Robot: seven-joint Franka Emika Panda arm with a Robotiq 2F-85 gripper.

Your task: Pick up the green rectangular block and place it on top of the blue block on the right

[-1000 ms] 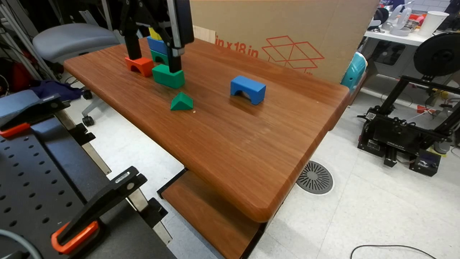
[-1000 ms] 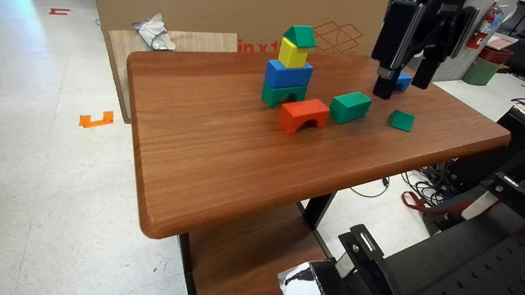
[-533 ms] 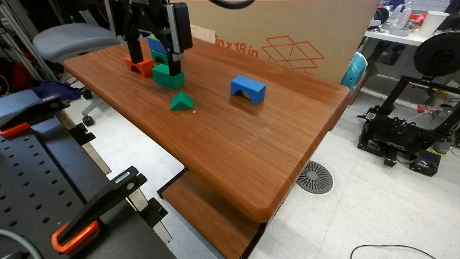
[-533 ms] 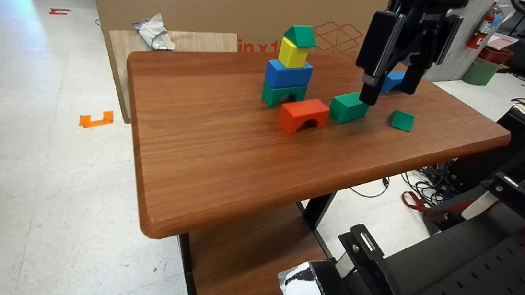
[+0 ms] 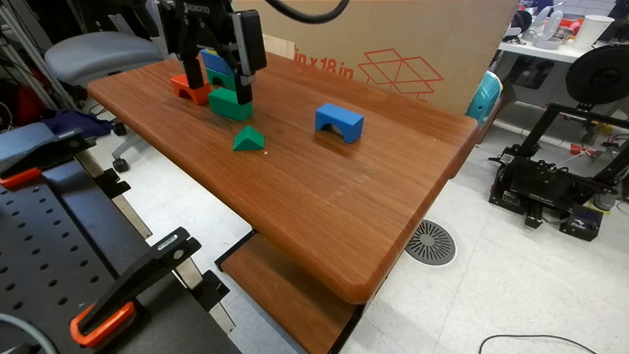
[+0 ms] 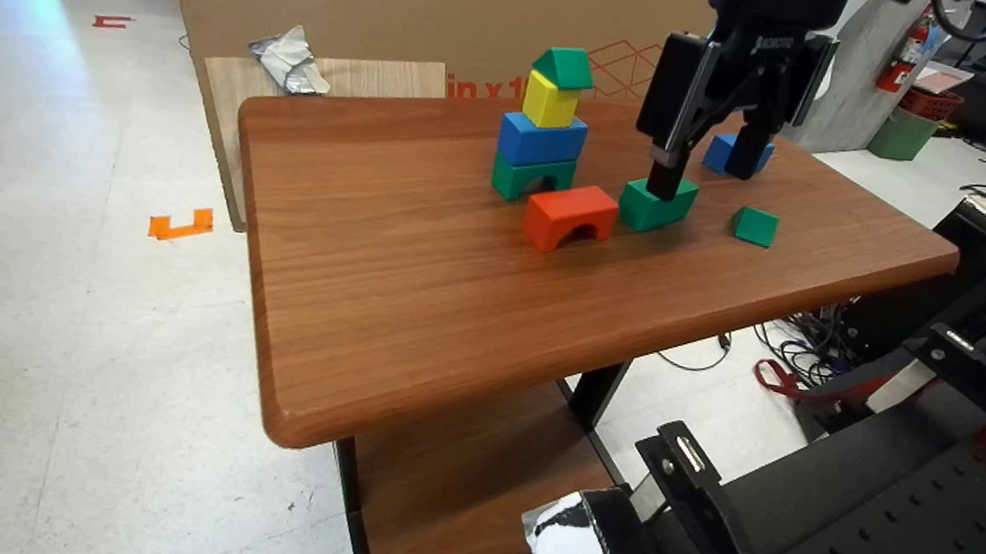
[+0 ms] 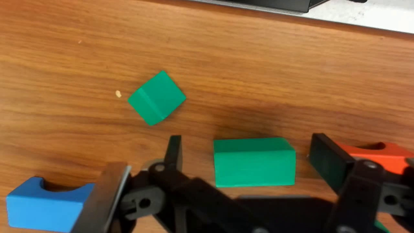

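Green rectangular block (image 7: 255, 169) lies on the desk (image 5: 344, 196) before cardboard (image 5: 304, 34) printed "in x 18 in". The tool (image 5: 220, 92), lettered ROBOTIQ, has fingers (image 7: 330, 161) wide apart, clear of the block's ends in the wrist view. I count four green blocks (image 6: 565, 69), two blue blocks (image 5: 339, 118), one red block (image 6: 572, 208), one yellow block (image 6: 549, 101).

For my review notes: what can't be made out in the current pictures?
Green roof: hidden behind the gripper in an exterior view.
Blue arch: one end hidden by the gripper, wrist view.
Green block: part of its top covered by a finger in an exterior view.
Green sliver: gripper and bottom edge leave too little to identify, wrist view.
Pale speck: too small to identify, wrist view.
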